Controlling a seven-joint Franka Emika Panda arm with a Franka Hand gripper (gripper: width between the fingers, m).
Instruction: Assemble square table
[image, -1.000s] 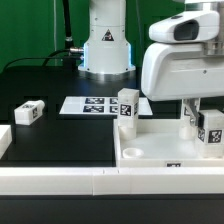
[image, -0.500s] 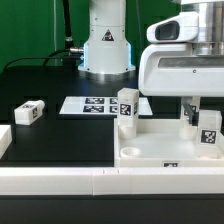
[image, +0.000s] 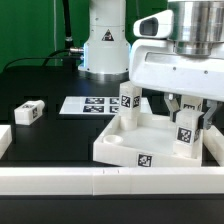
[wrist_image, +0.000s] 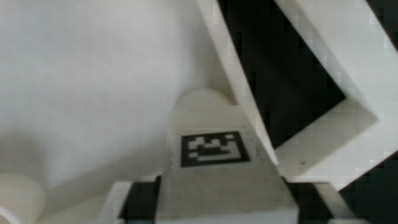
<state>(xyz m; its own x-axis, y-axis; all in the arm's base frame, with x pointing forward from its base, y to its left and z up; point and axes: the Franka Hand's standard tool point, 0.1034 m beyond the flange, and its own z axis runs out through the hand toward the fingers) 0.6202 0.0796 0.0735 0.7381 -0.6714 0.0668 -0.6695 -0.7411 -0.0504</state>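
Note:
The square table top (image: 122, 150) is a white tray with a raised rim and lies turned at an angle on the black table. One white tagged leg (image: 128, 104) stands upright in its far corner. My gripper (image: 188, 118) is shut on a second tagged leg (image: 186, 134), which stands upright at the top's corner on the exterior view's right. In the wrist view this leg (wrist_image: 215, 140) sits between my dark finger pads (wrist_image: 150, 200), over the tray floor (wrist_image: 80, 80) beside the rim (wrist_image: 237, 60). A loose leg (image: 28, 113) lies far to the exterior view's left.
The marker board (image: 92, 104) lies flat behind the top, in front of the robot base (image: 106, 50). Long white rails (image: 60, 181) run along the front edge. A white block (image: 4, 139) sits at the exterior view's left edge.
The table top has swung round, its near corner moving toward the exterior view's left. My gripper has turned and shifted left with the leg still in it.

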